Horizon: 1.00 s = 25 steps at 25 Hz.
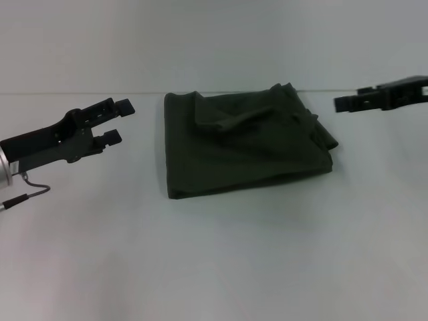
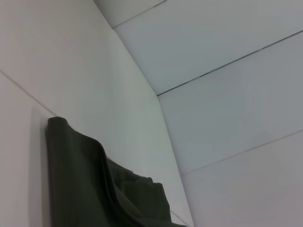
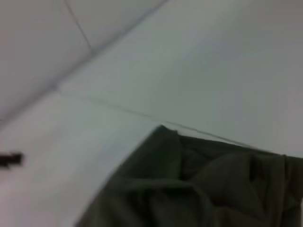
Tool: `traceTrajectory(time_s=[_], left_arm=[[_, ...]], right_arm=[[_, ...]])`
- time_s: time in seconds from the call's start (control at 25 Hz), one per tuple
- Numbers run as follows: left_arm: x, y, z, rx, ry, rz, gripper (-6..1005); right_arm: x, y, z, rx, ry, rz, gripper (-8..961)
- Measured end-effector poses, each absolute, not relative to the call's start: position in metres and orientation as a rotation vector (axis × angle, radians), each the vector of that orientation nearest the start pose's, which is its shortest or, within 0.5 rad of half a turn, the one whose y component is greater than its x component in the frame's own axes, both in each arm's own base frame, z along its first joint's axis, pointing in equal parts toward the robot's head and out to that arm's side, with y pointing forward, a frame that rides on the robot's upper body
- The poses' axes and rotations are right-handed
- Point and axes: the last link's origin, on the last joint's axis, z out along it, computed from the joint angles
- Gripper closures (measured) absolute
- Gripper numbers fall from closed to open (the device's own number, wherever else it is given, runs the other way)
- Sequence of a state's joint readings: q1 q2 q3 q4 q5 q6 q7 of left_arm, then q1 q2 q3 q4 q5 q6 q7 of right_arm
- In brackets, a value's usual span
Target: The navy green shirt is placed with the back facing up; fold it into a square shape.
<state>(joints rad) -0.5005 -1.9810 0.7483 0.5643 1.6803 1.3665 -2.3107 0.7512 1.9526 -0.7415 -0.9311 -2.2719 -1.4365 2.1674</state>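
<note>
Navy green shirt point(image 1: 244, 144) lies at frame centre on the white table point(image 1: 214, 267), folded to a rough square, plain dark side up, no lettering showing. Nothing else on the table near it; both grippers hang off to the sides, well apart from the cloth. Top layers bunched w/ creases toward upper right; left & near edges fairly straight. Left gripper point(image 1: 118, 121) at mid-left, fingers spread, empty. Right gripper point(image 1: 342, 103) at upper right, empty, can't tell if open or closed. Bare table all round, esp. lower frame.

You can see a white table point(image 1: 221, 261) filling the lower frame and a pale wall point(image 1: 214, 40) across the top.
</note>
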Motion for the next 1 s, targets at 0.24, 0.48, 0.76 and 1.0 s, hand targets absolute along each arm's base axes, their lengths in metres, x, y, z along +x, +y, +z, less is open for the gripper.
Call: traceTrajectory(time_s=[0.24,0.48,0.76,1.0], left_arm=[[-0.285,0.360,0.044,-1.970,-1.853,-1.168,50],[-0.287,0.358,0.044,-1.927,-1.842,-1.225,50],[-0.291,0.353,0.043,-1.871,-1.865,-1.281,51],[-0.289,0.353,0.039,-1.867,-1.875,-1.290,51]], right_arm=[[0.169,0.450,0.052,-2.533,0.691,-0.017,178],[0.137,0.459,0.017,-2.541,0.392,-0.192,178],[0.120,0.461,-0.008,-2.525,0.215,-0.341,177],[0.118,0.465,-0.021,-2.500,0.173,-0.319,177]])
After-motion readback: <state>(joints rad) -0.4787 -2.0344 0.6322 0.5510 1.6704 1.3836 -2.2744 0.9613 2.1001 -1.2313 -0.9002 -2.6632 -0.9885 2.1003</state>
